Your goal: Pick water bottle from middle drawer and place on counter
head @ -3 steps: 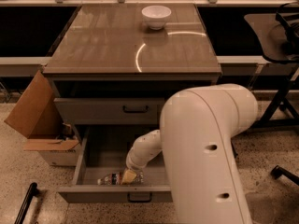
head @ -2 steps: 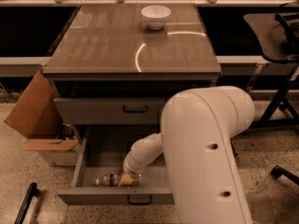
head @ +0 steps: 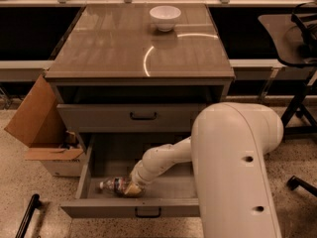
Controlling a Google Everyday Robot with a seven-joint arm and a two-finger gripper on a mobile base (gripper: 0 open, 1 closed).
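Clear thin plastic, the water bottle (head: pixel 114 185) is lying sideways near the front of the middle drawer (head: pixel 106 155), likely light, slick and crushable. The gripper (head: pixel 132 189) is sitting at its base end, its grip impossible to tell; mid-body looks safest to hold.

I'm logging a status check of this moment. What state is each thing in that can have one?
middle drawer: pulled open.
upper drawer: shut.
water bottle: lying on its side in the middle drawer, cap to the left.
hand: down inside the middle drawer, at the bottle's right end.
white bowl: upright on the counter.
cardboard box: flap open, on the floor.
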